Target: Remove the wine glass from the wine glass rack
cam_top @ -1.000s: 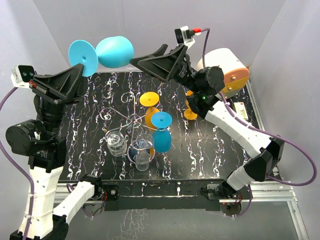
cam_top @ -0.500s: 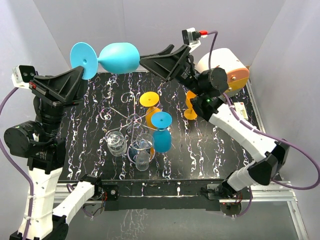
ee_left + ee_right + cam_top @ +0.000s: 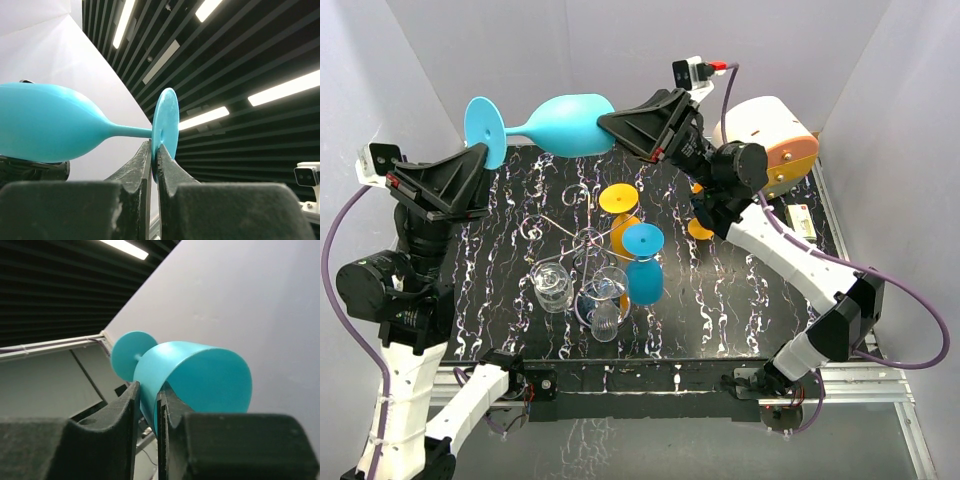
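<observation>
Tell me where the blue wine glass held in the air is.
Top view: the wine glass hangs sideways above the far edge of the table, left of centre, its foot pinched by the left gripper, its bowl rim by the right gripper.

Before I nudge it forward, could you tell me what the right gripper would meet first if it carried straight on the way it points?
The teal wine glass: its bowl sits between the fingers of the right gripper. Pushing on would probably drive the glass toward the left gripper, which is clamped on its foot.

Glasses (image 3: 642,275) crowding wine glass rack (image 3: 585,238); room rightward
</observation>
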You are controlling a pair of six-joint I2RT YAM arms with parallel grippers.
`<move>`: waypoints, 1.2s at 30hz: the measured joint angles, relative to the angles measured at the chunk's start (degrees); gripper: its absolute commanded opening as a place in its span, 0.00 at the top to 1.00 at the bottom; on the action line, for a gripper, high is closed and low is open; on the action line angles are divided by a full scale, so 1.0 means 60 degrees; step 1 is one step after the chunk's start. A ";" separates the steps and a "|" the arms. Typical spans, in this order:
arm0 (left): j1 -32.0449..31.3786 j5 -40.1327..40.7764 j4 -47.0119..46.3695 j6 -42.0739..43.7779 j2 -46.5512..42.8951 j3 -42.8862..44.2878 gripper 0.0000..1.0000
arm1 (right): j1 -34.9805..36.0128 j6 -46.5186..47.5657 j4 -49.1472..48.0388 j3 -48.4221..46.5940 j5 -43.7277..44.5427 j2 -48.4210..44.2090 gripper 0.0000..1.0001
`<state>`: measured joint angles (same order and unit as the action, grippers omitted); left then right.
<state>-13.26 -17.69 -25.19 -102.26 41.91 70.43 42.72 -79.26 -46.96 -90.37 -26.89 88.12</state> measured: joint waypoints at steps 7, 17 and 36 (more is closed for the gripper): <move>-0.0026 0.0084 0.0412 -0.0423 0.0000 -0.0007 0.77 | 0.0011 -0.0838 -0.0659 0.0353 0.0124 -0.0390 1.00; -0.0015 0.0401 0.2863 0.0849 -0.0546 -0.0171 0.01 | 0.0095 0.0739 0.0900 0.2113 0.1279 -0.2601 1.00; -0.0011 0.1545 0.9074 0.5464 -0.0769 0.3807 0.01 | 0.0102 0.8728 1.3945 0.1042 1.0473 -0.6929 1.00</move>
<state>-13.32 -8.43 29.26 -69.47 37.30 93.27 43.33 -26.89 36.71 -84.12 35.94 46.54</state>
